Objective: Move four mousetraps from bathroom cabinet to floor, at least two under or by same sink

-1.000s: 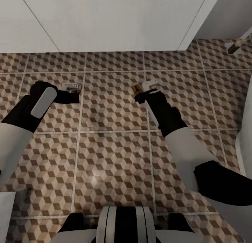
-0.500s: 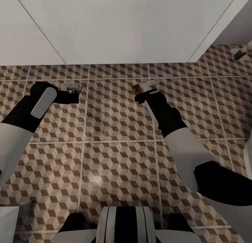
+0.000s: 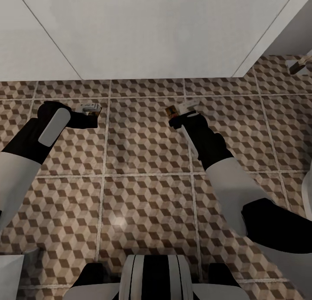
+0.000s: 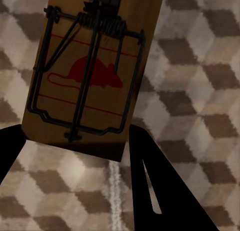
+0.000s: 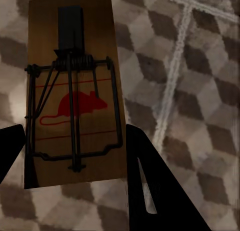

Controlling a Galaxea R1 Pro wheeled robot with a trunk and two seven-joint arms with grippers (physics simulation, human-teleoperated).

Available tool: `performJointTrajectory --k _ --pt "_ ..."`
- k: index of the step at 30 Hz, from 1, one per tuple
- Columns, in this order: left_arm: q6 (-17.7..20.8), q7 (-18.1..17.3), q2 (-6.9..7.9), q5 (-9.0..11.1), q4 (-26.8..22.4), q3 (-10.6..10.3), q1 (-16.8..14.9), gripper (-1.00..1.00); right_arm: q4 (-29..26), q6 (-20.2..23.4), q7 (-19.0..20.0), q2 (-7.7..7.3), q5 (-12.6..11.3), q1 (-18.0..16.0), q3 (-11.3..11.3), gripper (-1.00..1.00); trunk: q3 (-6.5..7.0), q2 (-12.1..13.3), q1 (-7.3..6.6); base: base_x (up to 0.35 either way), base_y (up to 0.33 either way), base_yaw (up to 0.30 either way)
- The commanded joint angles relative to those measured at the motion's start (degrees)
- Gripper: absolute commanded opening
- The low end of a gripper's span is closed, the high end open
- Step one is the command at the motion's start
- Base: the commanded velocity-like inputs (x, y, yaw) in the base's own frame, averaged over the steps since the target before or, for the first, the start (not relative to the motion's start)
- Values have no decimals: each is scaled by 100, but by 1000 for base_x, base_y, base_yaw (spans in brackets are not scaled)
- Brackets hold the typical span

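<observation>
Grippers left (image 3: 96, 113) and right (image 3: 178, 114), each apparently clamping a mousetrap (image 4: 90, 76), above patterned floor (image 3: 143, 191)

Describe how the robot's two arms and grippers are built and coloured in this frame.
Both arms have light grey-white forearm shells ending in black wrist sections. The left arm carries a pale grey rounded panel on its black wrist. The left gripper and right gripper have black fingers, flat and tapering. No cables show.
</observation>
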Motion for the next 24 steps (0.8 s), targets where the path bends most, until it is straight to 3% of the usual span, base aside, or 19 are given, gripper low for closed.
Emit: performJointTrajectory --k 1,6,16,20,24 --pt "9 62 7 41 -9 -21 -5 -100 22 32 -19 -35 25 -3 7 -100 -3 -1 -1 0 0 0" --pt "-1 62 -14 41 -15 -29 -5 -100 123 29 -14 -130 20 -4 -8 -100 -3 -1 -1 0 0 0" --pt "-39 50 -62 41 58 -17 -5 -100 466 -284 -13 -152 19 -9 -18 -100 -3 -1 -1 0 0 0" --pt "-141 43 -308 34 624 2 -7 -100 491 -350 -13 -159 20 -12 -26 -100 -3 -1 -1 0 0 0" --pt "-659 21 -619 5 1527 13 -17 -100 497 -429 -10 -161 26 -25 -27 -100 -3 -1 -1 0 0 0"
